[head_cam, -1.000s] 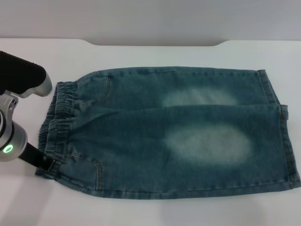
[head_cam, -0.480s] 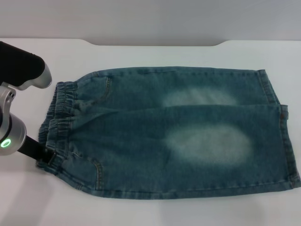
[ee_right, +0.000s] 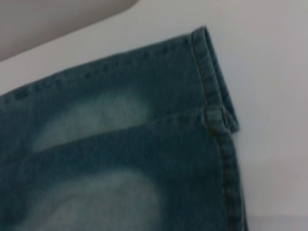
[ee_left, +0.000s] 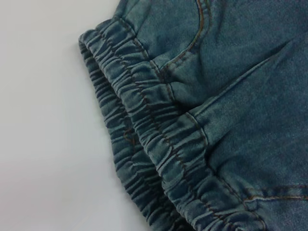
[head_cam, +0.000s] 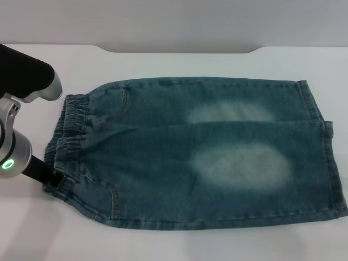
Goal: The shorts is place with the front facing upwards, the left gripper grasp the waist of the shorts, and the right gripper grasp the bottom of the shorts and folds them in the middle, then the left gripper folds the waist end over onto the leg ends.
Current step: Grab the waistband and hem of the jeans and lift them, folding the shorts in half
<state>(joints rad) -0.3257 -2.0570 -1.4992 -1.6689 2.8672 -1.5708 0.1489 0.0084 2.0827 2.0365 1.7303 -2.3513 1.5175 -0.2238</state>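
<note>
Two-layered denim shorts (head_cam: 201,152) (faded patches) lie flat; left gripper (head_cam: 51,182) at waistband (head_cam: 65,141), jaws prob. pinching it.

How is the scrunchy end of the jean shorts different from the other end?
The gathered elastic waist end of the blue denim shorts is wrinkly and ruffled; the flat hemmed leg end is smooth with a straight stitched edge. The waist end lies by the left end effector, at its near corner; the leg end lies on the opposite side, with no end effector visible there. Both rest flat on the white table.
</note>
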